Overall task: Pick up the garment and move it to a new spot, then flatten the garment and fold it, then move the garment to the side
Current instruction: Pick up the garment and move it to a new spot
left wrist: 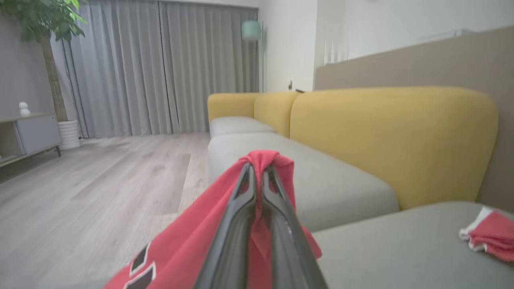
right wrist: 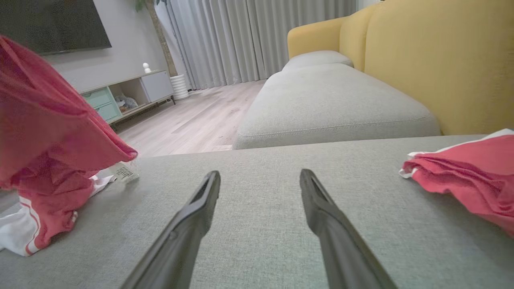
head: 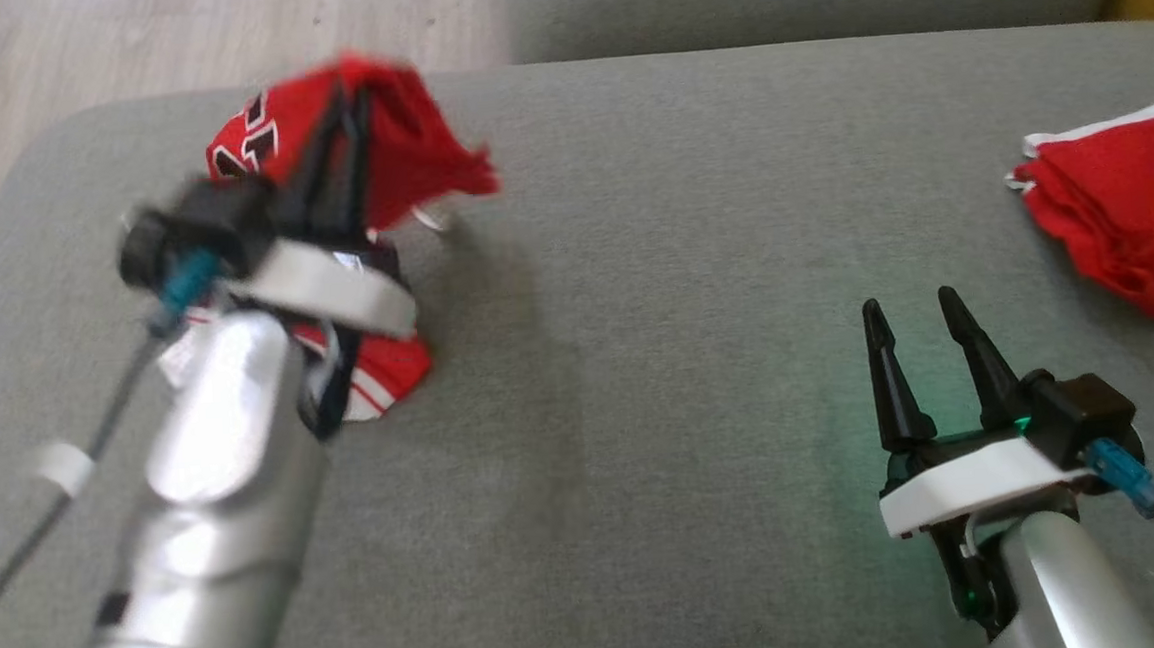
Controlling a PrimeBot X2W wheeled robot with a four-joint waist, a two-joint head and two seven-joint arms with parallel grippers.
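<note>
A broad grey fabric sofa cushion spreads under both arms, with a yellow upholstered sofa backrest standing behind the next seat. At the cushion's left end is the red jersey garment with black-and-white lettering and white stripes. Its upper part is drawn up into a peak, while its striped lower part rests bunched on the grey fabric. A 2nd red cloth with white edging lies crumpled at the far right edge, well apart from the first. The left gripper has its 2 dark fingers pressed together, pinching the peak of the jersey between the tips. The right gripper hovers low over bare cushion, fingers spread wide and holding nothing, nearer the 2nd cloth.
</note>
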